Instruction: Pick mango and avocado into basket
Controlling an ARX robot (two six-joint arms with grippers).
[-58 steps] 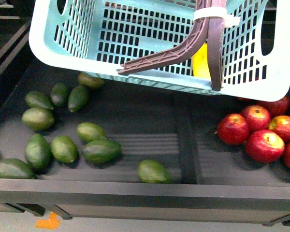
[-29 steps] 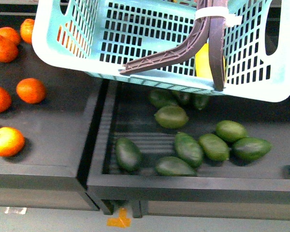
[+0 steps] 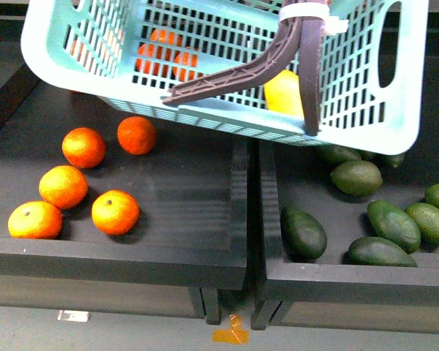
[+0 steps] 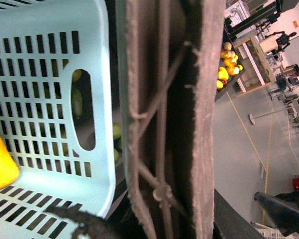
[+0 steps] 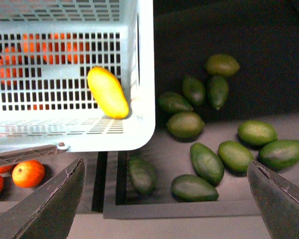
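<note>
Basket (image 3: 227, 121): light teal, tilted, held above the seam between two trays.
Mango (image 5: 107, 92): yellow, inside the basket, against its wall.
Avocados (image 3: 303, 232): loose in the right-hand tray, outside the basket.
Surface (image 3: 183, 183): two black trays side by side.
Oranges (image 3: 115, 211): left-hand tray.
Right gripper (image 5: 165, 163): jaws wide, empty.
Left gripper: jaws' state cannot be told; brown-grey handles (image 4: 164, 119) fill its wrist view.
Room: grey floor (image 4: 239, 149) with yellow lines; distant fruit stand (image 4: 228, 64).

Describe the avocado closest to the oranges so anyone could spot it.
Start at the teal basket. In the black avocado tray below its right side, take the avocado lying alone beside its left wall. The others lie further right, mostly lighter green.
</note>
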